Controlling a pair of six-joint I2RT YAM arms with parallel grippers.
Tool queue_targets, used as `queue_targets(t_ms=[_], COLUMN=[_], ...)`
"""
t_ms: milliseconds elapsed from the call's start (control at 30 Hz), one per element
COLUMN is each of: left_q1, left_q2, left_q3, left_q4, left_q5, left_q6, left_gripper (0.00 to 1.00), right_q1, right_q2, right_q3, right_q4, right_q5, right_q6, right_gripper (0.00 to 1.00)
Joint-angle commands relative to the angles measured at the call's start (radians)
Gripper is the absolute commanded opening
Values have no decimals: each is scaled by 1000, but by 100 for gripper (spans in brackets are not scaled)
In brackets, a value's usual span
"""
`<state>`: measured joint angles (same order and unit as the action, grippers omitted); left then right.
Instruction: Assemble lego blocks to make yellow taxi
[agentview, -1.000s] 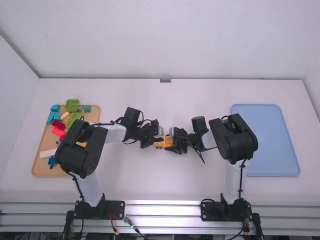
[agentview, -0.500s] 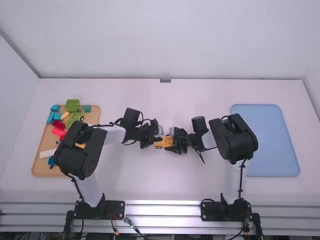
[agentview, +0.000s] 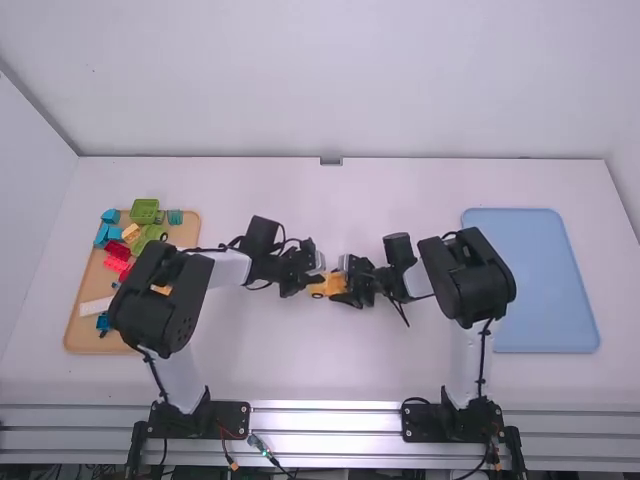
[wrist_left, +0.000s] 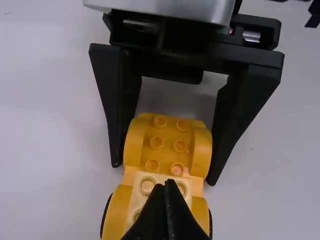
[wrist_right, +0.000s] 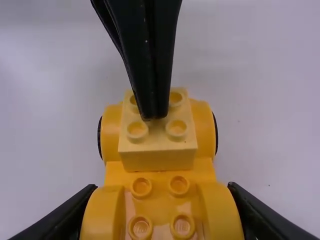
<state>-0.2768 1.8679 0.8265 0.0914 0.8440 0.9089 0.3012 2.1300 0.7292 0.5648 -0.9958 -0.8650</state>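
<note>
Well left of the left gripper (agentview: 321, 278) lies the edge of the wooden tray (agentview: 78, 330); that gripper is clenched on itself, fingertips at the studded top of a square, pale yellow block (wrist_right: 157, 160), though whether they touch it I cannot tell. The block sits on the deeper yellow, round-fendered car base (wrist_right: 160, 175), whose other end the right gripper (agentview: 348, 290) grasps by both sides, white tabletop (agentview: 330, 210) stretching beyond its fingers and, well to its right, the blue tray's (agentview: 540, 280) edge.

Loose blocks (agentview: 145, 210) on left tray (agentview: 90, 283); right tray (agentview: 530, 280) opposite; wheeled base (wrist_right: 200, 170) between, small block (wrist_right: 158, 160) atop.
</note>
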Motion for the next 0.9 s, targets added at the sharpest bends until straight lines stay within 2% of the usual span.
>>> queue_targets(t_ms=[0,167,333,400,433,467,533,567,600,633,733,833,867], left_q1=[2,3,2,2,2,2,3,3,2,3,3,3,9], left_q2=[-23,-193,-352,-401,-407,-430,-446,-448,-449,-451,-452,-452,-452], left_q3=[-18,7,6,5,5,5,5,5,5,5,5,5,10], left_q4=[-34,-34,-7,-4,-5,-5,-4,-4,-5,-6,-7,-5,-12], left_q5=[-43,-6,-121,-233,-252,-332,-434,-458,-484,-535,-601,-601,-598], left_q6=[-5,-5,-130,-217,-233,-311,-406,-428,-451,-491,-564,-580,-580], left_gripper=[2,2,2,52,58,99,99,99,99,99,99,99,99], right_q1=[1,1,1,1,1,1,1,1,1,-1,-22,-37,-48], right_q2=[15,15,15,15,15,15,15,15,15,15,7,-23,-63], right_q3=[12,11,12,13,14,21,28,29,32,41,62,62,60], right_q4=[8,8,8,8,7,-2,-3,-3,-4,-4,-6,-39,-100], right_q5=[2,2,2,2,2,2,2,2,2,2,2,2,10], right_q6=[1,1,1,1,1,1,2,2,10,47,147,158,138], right_gripper=[66,66,66,66,66,66,72,80,94,99,99,99,99])
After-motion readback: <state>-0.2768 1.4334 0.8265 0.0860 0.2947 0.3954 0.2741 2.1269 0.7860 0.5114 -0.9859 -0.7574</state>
